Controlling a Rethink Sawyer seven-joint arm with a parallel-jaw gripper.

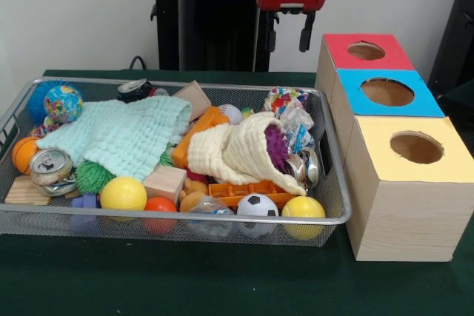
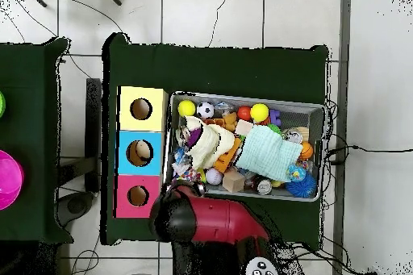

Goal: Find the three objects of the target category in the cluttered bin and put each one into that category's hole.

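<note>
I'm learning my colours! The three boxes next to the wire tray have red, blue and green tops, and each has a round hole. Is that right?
Almost. The front view shows the nearest box has a yellow top, not green. The other two are as you said: a red-topped box and a blue-topped box, each with a round hole, standing beside the wire tray.

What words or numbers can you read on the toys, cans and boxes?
None can be read.
Silver can in the cluttered bin: no print legible.
Globe ball: map colours only, any names too small.
Crinkly wrapper: pattern blurred, no letters clear.
Red box, blue box, yellow box: plain, no labels.
</note>
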